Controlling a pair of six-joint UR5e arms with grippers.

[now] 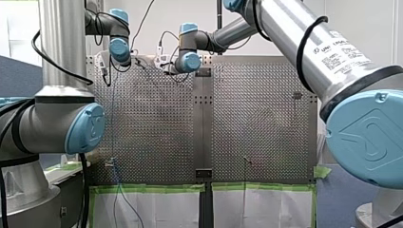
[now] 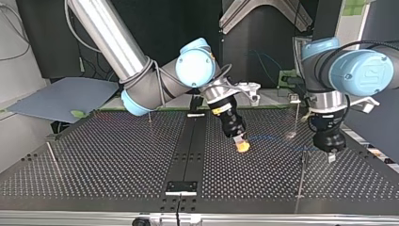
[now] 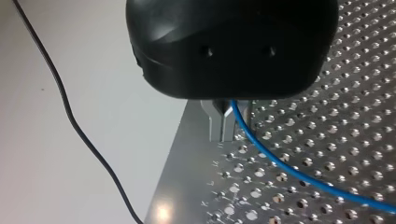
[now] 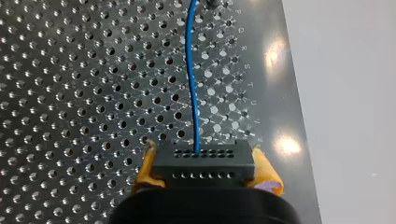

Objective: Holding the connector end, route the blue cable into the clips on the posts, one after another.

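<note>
One blue cable (image 4: 191,84) and one black connector (image 4: 205,165) are in play, worked by two arms with one pincer each. My right pincer (image 2: 242,145) is clenched on the connector, its two yellow pads (image 4: 145,169) pressing on either end of the block. The cable leaves the connector's upper face, which shows a row of small holes, with a second row on the face toward the camera.

From there the cable runs across the perforated surface (image 4: 70,93) to my left pincer (image 3: 229,123), where it comes out between the two metal fingers (image 3: 215,126), which are closed around it. In the front view the cable also runs down the view's left side and hangs off the near edge.

Four thin posts (image 2: 51,155) stand on the surface in the top view.

Along the surface edge in the right wrist view, single letters run from P to V. The label (image 1: 340,52) on my right arm begins "UNI"; the rest is too small to read.
</note>
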